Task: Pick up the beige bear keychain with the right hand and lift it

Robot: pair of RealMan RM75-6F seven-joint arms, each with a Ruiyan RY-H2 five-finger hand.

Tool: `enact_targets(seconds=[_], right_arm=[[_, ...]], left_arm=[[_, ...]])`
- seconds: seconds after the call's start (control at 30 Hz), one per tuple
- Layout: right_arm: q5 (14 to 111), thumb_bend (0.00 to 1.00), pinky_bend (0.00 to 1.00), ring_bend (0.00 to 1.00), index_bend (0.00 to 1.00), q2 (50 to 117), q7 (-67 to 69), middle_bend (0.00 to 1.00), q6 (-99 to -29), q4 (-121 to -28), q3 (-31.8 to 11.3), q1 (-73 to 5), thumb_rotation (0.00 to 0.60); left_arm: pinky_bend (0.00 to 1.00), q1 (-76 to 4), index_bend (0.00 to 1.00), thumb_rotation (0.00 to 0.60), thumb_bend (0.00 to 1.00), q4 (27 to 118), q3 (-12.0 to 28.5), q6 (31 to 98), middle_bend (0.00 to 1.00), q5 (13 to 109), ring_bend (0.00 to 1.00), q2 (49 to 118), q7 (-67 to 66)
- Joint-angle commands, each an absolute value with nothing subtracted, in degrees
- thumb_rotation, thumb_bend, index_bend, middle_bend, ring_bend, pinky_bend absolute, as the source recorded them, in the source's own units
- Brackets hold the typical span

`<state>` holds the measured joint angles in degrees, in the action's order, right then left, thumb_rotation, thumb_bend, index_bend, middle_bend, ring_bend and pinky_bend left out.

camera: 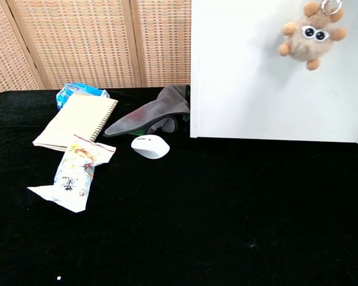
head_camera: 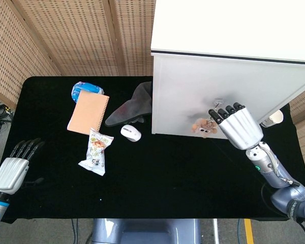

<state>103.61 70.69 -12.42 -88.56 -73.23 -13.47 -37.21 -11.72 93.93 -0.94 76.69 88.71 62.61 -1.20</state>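
Observation:
The beige bear keychain (head_camera: 202, 126) (camera: 311, 37) hangs in the air in front of the white cabinet, well above the black table, its googly eyes facing the chest camera. My right hand (head_camera: 237, 126) holds it by its ring, fingers curled around the top. The chest view shows only the keychain and its ring at the upper right; the hand itself is out of that frame. At the table's front left corner my left hand (head_camera: 12, 166) rests with fingers straight and nothing in it.
A large white cabinet (head_camera: 229, 76) (camera: 256, 77) fills the back right. On the left lie a tan notebook (head_camera: 88, 112), a blue packet (head_camera: 86, 89), a snack bag (head_camera: 97, 151), a white mouse (head_camera: 131, 132) and a grey cloth (head_camera: 133, 104).

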Motion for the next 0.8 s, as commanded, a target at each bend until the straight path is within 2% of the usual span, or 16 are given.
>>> enact_targets(seconds=[0.03,0.8], right_arm=[[103.62,0.6,1.0,0.95,0.75,71.02,-12.73,0.97,-88.3,-72.19,-13.05,-37.38,0.6],[102.56,0.6,1.0,0.95,0.75,71.21,-13.38,0.97,-87.69,-69.14,-12.76,-38.79,0.6]], left_arm=[[0.0,-11.72,0.0,0.6,0.0,93.93,-0.94,76.72,0.0,88.72,0.0,62.57,-1.12],[0.0,-11.73,0.0,0.6,0.0,93.97,-0.97,76.88,0.0,88.86,0.0,62.37,-0.86]])
